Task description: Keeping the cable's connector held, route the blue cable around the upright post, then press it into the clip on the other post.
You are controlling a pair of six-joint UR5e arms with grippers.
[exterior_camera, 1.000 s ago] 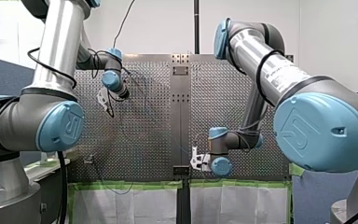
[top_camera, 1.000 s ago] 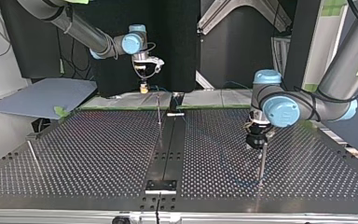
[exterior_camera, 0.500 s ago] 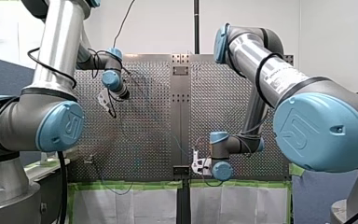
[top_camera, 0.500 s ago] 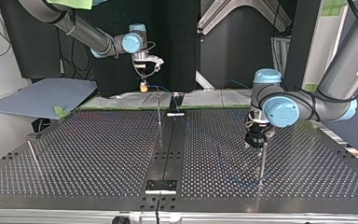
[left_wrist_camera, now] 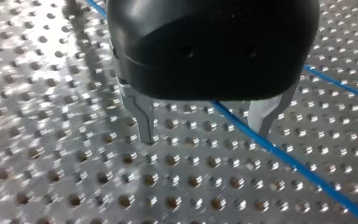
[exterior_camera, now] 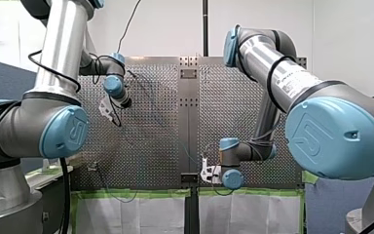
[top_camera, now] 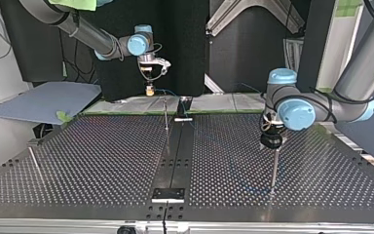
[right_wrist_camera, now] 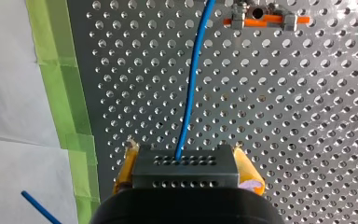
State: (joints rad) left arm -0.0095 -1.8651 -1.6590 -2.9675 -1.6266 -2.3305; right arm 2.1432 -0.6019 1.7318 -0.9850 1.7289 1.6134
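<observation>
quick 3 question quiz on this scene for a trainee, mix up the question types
1. True or false: my left gripper is shut on the blue cable.
2. Which gripper holds the connector? A: my left gripper. B: my right gripper.
3. Fill in: the clip ahead of my right gripper is ____ in colour.
Key: 1 false, it stands open over the cable; 2 B; 3 orange.

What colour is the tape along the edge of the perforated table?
The tape is green; the right wrist view shows it best.
</observation>
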